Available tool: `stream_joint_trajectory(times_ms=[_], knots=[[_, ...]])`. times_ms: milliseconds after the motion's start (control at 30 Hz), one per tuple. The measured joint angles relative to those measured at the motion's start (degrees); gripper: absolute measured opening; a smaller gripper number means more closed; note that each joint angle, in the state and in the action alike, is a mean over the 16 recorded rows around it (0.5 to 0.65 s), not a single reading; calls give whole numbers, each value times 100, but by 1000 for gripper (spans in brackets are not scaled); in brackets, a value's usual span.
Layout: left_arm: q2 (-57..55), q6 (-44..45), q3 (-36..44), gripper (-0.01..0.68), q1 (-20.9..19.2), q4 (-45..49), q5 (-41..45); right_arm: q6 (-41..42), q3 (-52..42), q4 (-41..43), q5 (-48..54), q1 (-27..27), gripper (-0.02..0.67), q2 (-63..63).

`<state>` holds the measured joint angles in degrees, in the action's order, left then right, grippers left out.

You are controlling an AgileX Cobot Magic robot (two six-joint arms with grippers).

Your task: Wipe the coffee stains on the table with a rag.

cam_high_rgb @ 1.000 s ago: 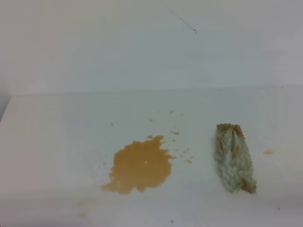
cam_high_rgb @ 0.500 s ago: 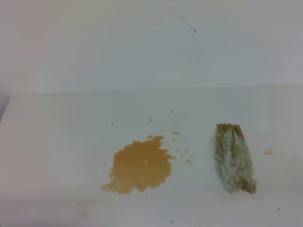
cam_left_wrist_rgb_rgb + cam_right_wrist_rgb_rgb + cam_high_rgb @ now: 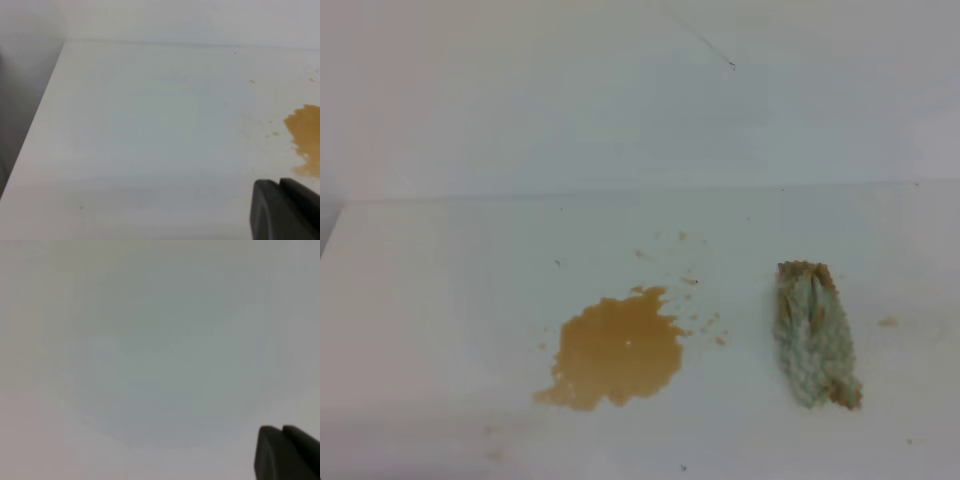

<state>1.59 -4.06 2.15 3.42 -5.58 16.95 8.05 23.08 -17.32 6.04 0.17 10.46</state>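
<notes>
I'm seeing both dark grippers, left (image 3: 285, 210) and right (image 3: 286, 454), hovering shut and empty. The nubbly pale green rag (image 3: 814, 334) is lying lengthwise front-to-back on the white table (image 3: 440, 290), beside the orange-brown coffee stains (image 3: 618, 350)

Bare test bench, lab-like setup. Plain white table (image 3: 440, 300) fills lower two thirds of high view; blank white wall (image 3: 620, 100) fills upper third, thin dark hairline mark at upper centre. No furnishings or appliances visible. Only staged items: coffee stains (image 3: 618, 352) at lower centre, rag (image 3: 814, 335) at lower right.
</notes>
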Motion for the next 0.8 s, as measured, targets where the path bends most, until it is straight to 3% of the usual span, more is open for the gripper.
stream_joint_trajectory(times_ms=[333, 600, 800], knots=[[0, 0, 0, 1, 0, 0, 0, 1383, 1705, -510, 2152, 0, -3, 2145], [0, 0, 0, 1, 0, 0, 0, 2429, 2263, -1264, 2707, 121, -3, 3520], [0, 0, 0, 1, 0, 0, 0, 2852, 2724, -1331, 3163, 372, 16, 4601]])
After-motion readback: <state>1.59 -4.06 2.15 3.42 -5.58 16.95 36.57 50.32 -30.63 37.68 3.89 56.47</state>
